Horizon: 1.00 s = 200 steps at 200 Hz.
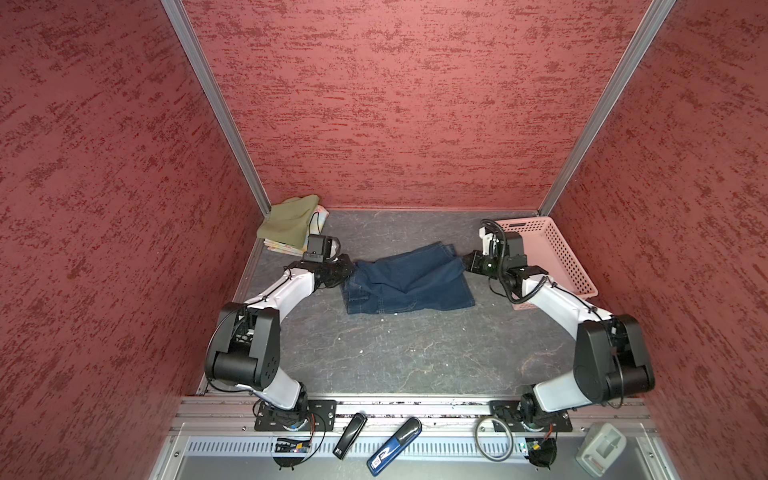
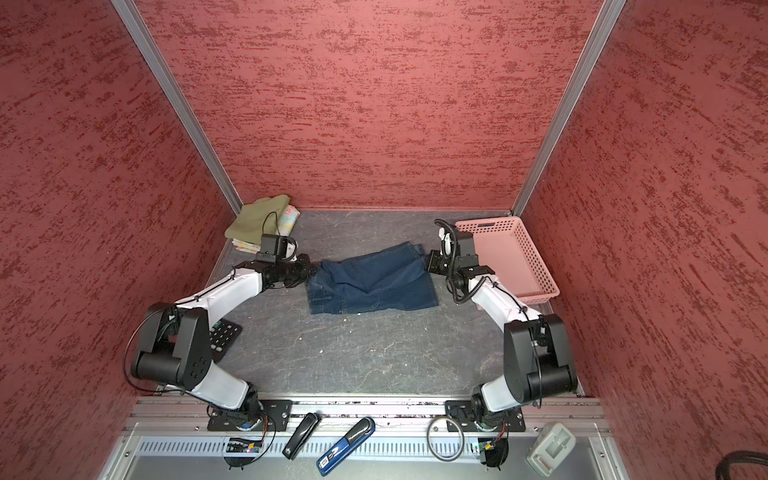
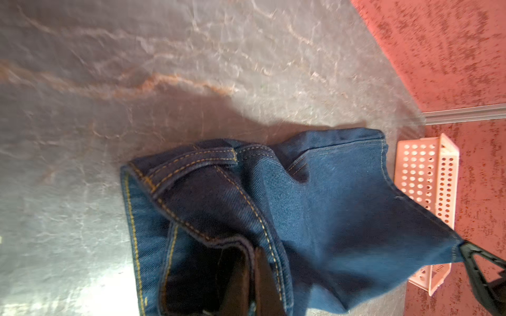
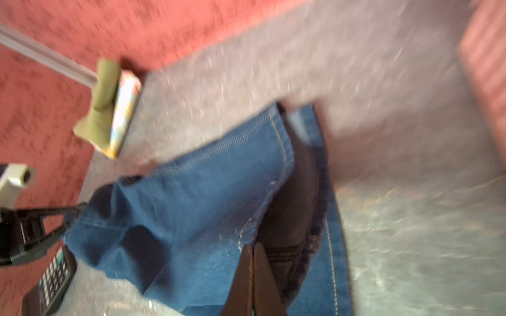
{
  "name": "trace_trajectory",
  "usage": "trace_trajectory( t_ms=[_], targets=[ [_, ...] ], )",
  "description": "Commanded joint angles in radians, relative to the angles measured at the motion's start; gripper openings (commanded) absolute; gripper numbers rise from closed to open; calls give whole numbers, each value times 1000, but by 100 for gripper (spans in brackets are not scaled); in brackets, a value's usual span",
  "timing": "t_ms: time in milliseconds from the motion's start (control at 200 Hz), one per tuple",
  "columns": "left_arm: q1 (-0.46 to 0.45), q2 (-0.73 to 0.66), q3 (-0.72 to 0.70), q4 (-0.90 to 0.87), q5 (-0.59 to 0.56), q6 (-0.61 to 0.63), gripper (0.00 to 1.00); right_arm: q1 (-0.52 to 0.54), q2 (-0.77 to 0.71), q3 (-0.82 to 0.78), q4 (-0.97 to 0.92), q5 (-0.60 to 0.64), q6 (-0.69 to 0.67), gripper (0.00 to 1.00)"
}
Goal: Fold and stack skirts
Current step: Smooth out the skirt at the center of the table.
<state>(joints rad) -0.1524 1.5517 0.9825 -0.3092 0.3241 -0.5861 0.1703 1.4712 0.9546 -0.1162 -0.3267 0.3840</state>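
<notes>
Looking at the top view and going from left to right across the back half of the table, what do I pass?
In order: olive-green skirt → left gripper → denim skirt → right gripper → pink basket.

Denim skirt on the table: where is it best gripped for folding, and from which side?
At its two ends, one arm each: the thick stitched waistband from the robot's left, the hem corner from the right. The denim skirt lies spread sideways between the arms, so each end faces one gripper. The left gripper and right gripper are shut on those spots.
</notes>
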Motion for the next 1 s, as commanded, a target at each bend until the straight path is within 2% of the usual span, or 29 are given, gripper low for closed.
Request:
trace_trajectory(
  t_ms=[0, 140, 291, 516, 546, 581, 621, 646, 681, 806, 892, 997],
  targets=[
    [4, -57, 30, -52, 21, 33, 0, -12, -66, 37, -80, 74, -10, 0],
    [1, -104, -8, -62, 25, 35, 0, -12, -125, 1, -121, 105, 2, 0],
    [1, -132, -110, -48, 8, 34, 0, -9, -189, -120, -134, 106, 30, 0],
    [8, -47, -238, -2, -36, 13, 0, -3, -242, -288, -165, 108, 75, 0],
    [11, -24, -238, -4, -43, 12, 0, -3, -247, -294, -175, 125, 78, 11],
    [12, -3, -232, -8, -54, 10, 12, -3, -251, -292, -190, 146, 77, 29],
    [14, 7, -220, -14, -60, 8, 33, -4, -255, -275, -217, 179, 75, 48],
    [15, 5, -211, -22, -63, 5, 45, -3, -255, -258, -236, 196, 73, 56],
    [15, -6, -196, -31, -71, 2, 54, -4, -256, -233, -260, 216, 66, 64],
    [-15, -114, -131, -96, -152, 8, 78, -4, -244, -160, -311, 207, 66, 77],
    [-46, -180, -86, -125, -199, 36, 93, -3, -226, -158, -307, 163, 115, 81],
    [-112, -193, -26, -133, -251, 109, 100, -2, -235, -226, -260, 126, 226, 84]
  ],
)
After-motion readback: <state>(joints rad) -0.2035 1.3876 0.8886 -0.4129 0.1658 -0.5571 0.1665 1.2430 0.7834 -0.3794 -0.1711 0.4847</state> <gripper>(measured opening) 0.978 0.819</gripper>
